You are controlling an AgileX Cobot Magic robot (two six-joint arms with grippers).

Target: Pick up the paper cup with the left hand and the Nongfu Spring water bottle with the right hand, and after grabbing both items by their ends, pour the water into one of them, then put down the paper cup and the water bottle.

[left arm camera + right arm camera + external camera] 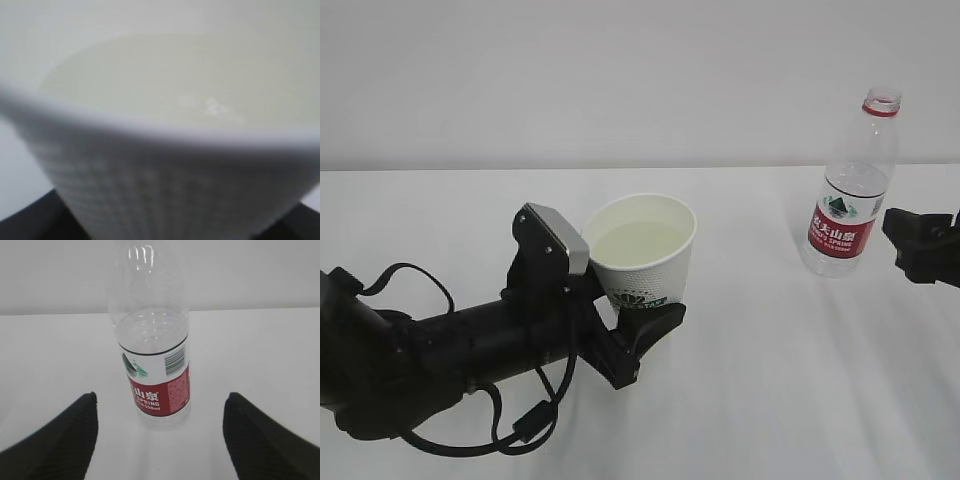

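The white paper cup point(642, 248) with a dark logo is held off the table, roughly upright, with pale water point(638, 240) inside it. My left gripper point(642, 318) is shut on the cup's lower part. In the left wrist view the cup point(165, 185) fills the frame, the water point(150, 80) shows inside its rim, and a dark finger point(22, 225) peeks out at the bottom corner. The uncapped Nongfu Spring water bottle point(850, 190) stands on the table at the right. My right gripper point(918, 245) is open just right of it, not touching. The bottle point(152, 360) stands ahead of the right gripper point(159, 440).
A white table point(800, 380) runs to a white wall behind. The left arm's black cables point(520, 425) hang low over the table at the front left.
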